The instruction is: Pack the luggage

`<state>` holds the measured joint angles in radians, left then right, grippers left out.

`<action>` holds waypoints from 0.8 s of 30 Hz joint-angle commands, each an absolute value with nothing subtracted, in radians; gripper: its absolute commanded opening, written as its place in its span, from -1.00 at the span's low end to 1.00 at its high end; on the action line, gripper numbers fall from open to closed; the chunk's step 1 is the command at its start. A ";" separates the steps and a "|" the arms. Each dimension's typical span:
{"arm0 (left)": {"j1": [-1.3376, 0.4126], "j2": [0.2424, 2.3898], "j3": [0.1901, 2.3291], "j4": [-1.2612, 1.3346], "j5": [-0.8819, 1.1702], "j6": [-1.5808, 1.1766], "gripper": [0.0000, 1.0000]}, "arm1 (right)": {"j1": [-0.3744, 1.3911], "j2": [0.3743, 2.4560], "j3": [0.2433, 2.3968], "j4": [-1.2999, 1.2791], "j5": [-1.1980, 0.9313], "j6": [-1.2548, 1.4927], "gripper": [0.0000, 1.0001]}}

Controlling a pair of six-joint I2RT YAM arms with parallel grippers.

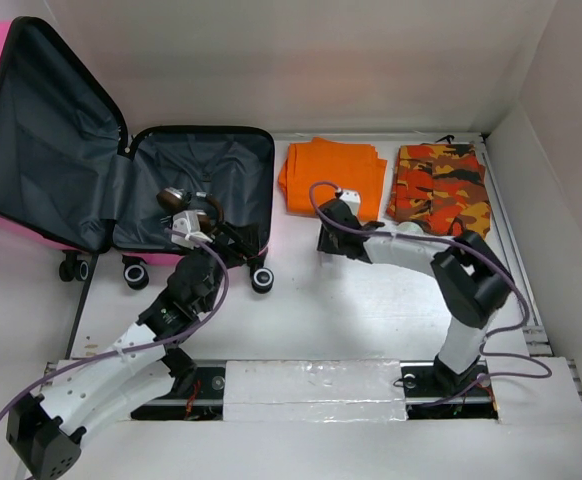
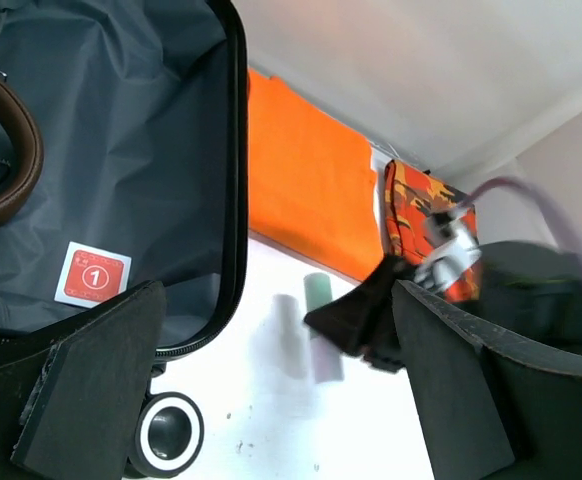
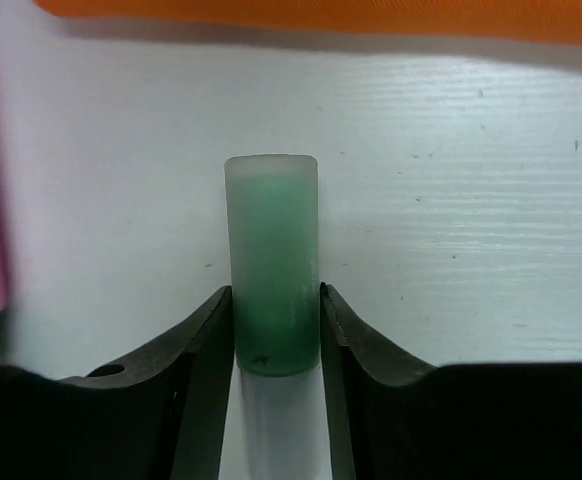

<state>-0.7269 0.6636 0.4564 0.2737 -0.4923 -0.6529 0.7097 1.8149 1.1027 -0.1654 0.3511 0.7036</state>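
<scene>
The pink luggage [image 1: 41, 130] lies open at the left, its grey lining [image 2: 121, 130] showing. A brown-banded item [image 1: 186, 205] rests inside. On the table in front of a folded orange cloth [image 1: 331, 175] lies a small tube [image 3: 271, 260] with a green cap and white body [image 2: 328, 360]. My right gripper [image 3: 276, 300] reaches down over it [image 1: 329, 235], and both fingers [image 3: 206, 340] press the tube's sides. My left gripper [image 2: 276, 330] hangs open over the luggage's right edge [image 1: 221, 235], holding nothing.
A folded orange-and-black camouflage cloth [image 1: 439, 185] lies right of the orange one. The luggage's black wheels [image 1: 262, 280] stick out at its near edge. White walls close in the back and right of the table.
</scene>
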 commanded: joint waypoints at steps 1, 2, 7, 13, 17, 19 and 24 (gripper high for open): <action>-0.730 0.637 0.471 0.328 -0.473 -0.632 0.82 | 0.713 1.659 1.138 -0.094 0.287 0.583 -1.00; -0.730 0.637 0.471 0.328 -0.457 -0.632 0.82 | 0.722 1.620 1.152 -0.074 0.243 0.519 -1.00; -0.730 0.526 0.538 0.296 -0.299 -0.692 0.82 | 0.733 1.609 1.259 0.030 -0.146 0.434 -0.94; -0.730 0.348 0.548 0.249 -0.321 -0.704 0.80 | 0.765 1.825 1.497 0.069 -0.276 0.448 -0.89; -0.730 0.348 0.569 0.195 -0.368 -0.704 0.80 | 0.802 1.995 1.655 0.115 -0.285 0.514 -0.86; -0.730 0.364 0.569 0.184 -0.368 -0.704 0.80 | 0.802 2.083 1.745 0.126 -0.301 0.544 -0.79; -0.730 0.394 0.578 0.170 -0.379 -0.704 0.80 | 0.802 2.128 1.833 0.175 -0.330 0.607 0.07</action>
<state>-0.7269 0.3763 0.5430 0.1749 -0.3672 -0.7029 0.8040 2.1681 1.7466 0.0605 -0.2806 0.5564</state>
